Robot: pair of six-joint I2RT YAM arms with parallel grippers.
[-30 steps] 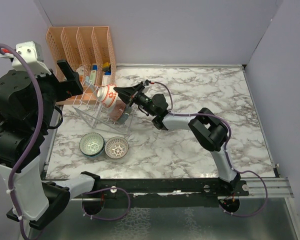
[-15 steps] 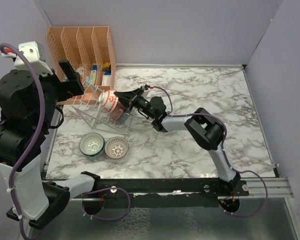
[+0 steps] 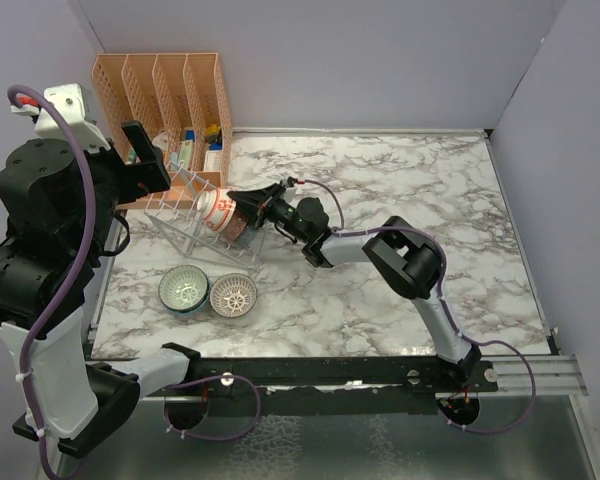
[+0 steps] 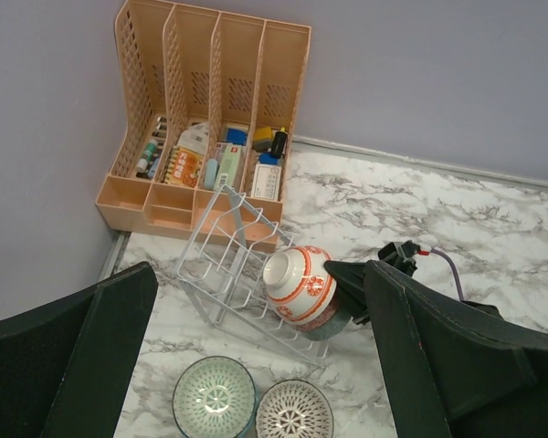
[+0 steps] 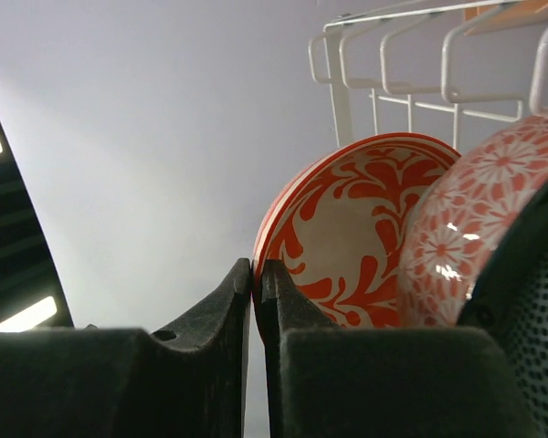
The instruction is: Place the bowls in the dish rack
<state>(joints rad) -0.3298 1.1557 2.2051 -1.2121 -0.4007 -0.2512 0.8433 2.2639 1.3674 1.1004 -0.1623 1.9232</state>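
The white dish rack [image 3: 195,232] stands at the table's left, also in the left wrist view [image 4: 226,265]. My right gripper [image 3: 242,205] is shut on the rim of the orange-red bowl [image 3: 217,207], held on its side in the rack; the right wrist view shows its fingers [image 5: 242,301] pinching that rim [image 5: 347,228]. A bowl with a reddish outside and dark grey-blue inside [image 4: 336,323] leans in the rack just behind it. The teal-green bowl [image 3: 183,288] and a pale patterned bowl [image 3: 233,295] sit on the table in front of the rack. My left gripper [image 3: 145,160] hangs open, high above the rack.
The orange slotted file organizer [image 3: 165,95] with small items stands in the back left corner right behind the rack. Walls close the left, back and right sides. The right arm [image 3: 400,250] stretches across the table's middle.
My right gripper has carried the orange-red bowl down, lower among the rack's bars. The left arm has barely shifted.
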